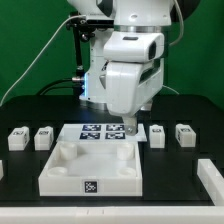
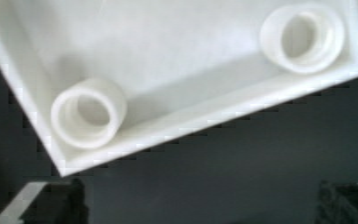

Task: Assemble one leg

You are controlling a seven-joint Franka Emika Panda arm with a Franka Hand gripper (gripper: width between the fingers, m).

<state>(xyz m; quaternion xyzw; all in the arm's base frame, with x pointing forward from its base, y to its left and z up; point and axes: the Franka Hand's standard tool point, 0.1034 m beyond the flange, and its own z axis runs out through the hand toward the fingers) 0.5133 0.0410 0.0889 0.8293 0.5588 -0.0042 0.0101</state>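
Note:
A white square tabletop [image 1: 62, 178] lies flat at the front of the black table, round sockets facing up. In the wrist view the tabletop [image 2: 176, 60] shows two sockets, one [image 2: 89, 110] near a corner and another [image 2: 306, 38] further along. Small white legs with marker tags lie in a row, two on the exterior view's left [image 1: 43, 137] and two on its right [image 1: 157, 134]. My gripper [image 1: 132, 126] hangs over the tabletop's back right corner. In the wrist view the gripper [image 2: 197, 205] is open, its dark fingers [image 2: 43, 200] wide apart over bare table, holding nothing.
The marker board [image 1: 100, 135] lies just behind the tabletop, under the arm. White wall pieces show at the front corners, on the exterior view's right [image 1: 212, 178] and left [image 1: 3, 168]. A cable runs down behind the arm on the left.

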